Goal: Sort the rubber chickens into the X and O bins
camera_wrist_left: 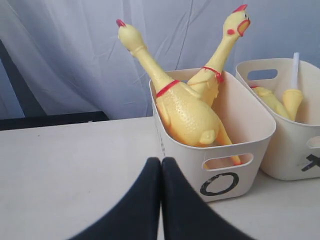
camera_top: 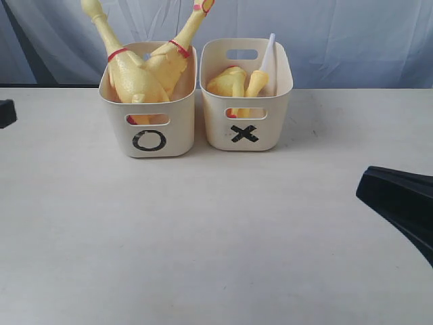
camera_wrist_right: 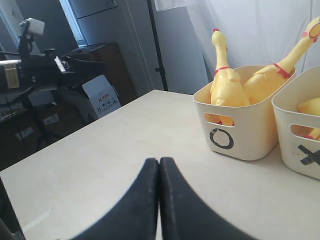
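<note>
Two long yellow rubber chickens with red neck bands stand tilted in the cream O bin at the back of the table. The X bin beside it holds shorter chickens, one with a white tube. My left gripper is shut and empty, close to the O bin, and shows as a black tip at the exterior view's left edge. My right gripper is also shut and empty, high over the table to the right, well away from the bins.
The pale table spreads in front of the bins. A wrinkled blue-white curtain hangs behind them. In the right wrist view, dark equipment and a cardboard box stand beyond the table's far edge.
</note>
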{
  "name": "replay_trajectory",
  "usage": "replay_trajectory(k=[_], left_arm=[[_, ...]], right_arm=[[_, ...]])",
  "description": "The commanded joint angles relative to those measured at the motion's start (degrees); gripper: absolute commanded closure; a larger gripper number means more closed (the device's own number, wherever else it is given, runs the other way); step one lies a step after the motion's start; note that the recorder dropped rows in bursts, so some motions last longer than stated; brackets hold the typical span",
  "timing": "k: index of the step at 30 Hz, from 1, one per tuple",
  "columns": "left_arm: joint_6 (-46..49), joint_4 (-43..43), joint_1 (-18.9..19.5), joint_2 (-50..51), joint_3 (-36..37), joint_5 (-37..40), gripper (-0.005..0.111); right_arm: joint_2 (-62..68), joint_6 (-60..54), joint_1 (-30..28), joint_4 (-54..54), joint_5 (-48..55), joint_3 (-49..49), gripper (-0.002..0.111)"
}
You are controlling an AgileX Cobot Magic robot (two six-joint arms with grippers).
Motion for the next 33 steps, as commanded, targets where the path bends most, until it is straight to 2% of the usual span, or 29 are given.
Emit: replay_trajectory(k=[1, 9, 18, 22, 29, 33], left_arm=[[-0.07, 0.26, -0.09, -9.28, 4.23, 0.14, 0.107], [-0.07, 0.12, -0.09, -18.53, 5.27, 13.88, 0.107], [-0.07, 0.12, -0.09, -18.77, 5.27, 13.63, 0.107], [-0.07, 0.12, -0.09, -18.77, 5.27, 13.63, 0.107], [-0.07, 0.12, 0.12, -19.33, 5.27, 13.63, 0.107], [-0.07, 0.12, 3.81, -23.33, 5.27, 12.80, 0.107]], right_arm=[[-0.38, -0.16, -0.21, 0.11, 0.01, 0.32, 0.108], [-0.38, -0.16, -0.21, 0.11, 0.01, 0.32, 0.108], [-3.34, -0.16, -0.95, 0.11, 0.14, 0.32, 0.108], [-8.66, -0.16, -5.18, 0.11, 0.23, 0.32, 0.108], [-17.98, -0.16, -15.91, 0.11, 0.11, 0.32, 0.108], [-20.80, -0.16, -21.38, 0.11, 0.11, 0.32, 0.108]])
